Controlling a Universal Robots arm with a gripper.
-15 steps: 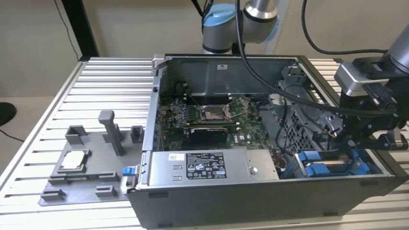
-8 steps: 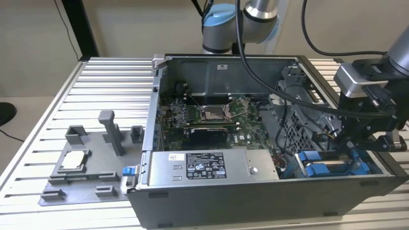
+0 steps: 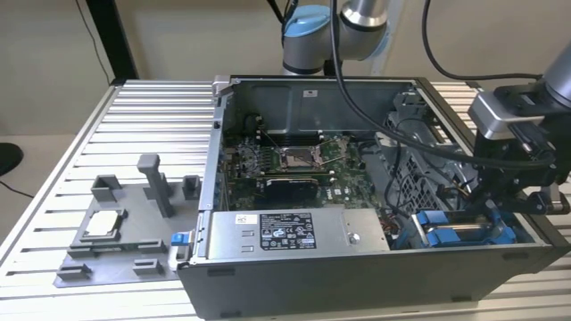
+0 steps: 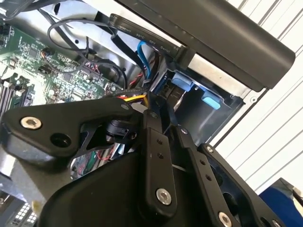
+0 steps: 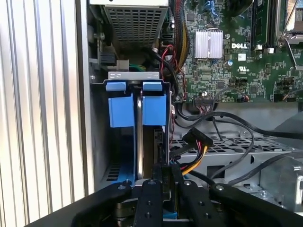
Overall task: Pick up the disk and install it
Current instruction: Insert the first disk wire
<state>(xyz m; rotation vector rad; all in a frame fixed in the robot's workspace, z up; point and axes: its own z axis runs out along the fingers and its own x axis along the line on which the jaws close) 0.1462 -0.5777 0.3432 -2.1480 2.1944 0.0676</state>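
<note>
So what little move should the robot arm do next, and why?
Probably a slow, straight push further down into the slot. In the first wrist view the gripper sits right over the blue drive bay, and the dark edge of the disk stands upright between the blue carriers, apparently part way in. The exterior view shows the gripper low over the bay, so only a small push seems left.

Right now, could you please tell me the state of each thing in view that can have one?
Computer case: side open, lying on the table.
Disk: standing on edge in the drive bay.
Gripper: low over the disk's end.
Processor socket: uncovered.
</note>
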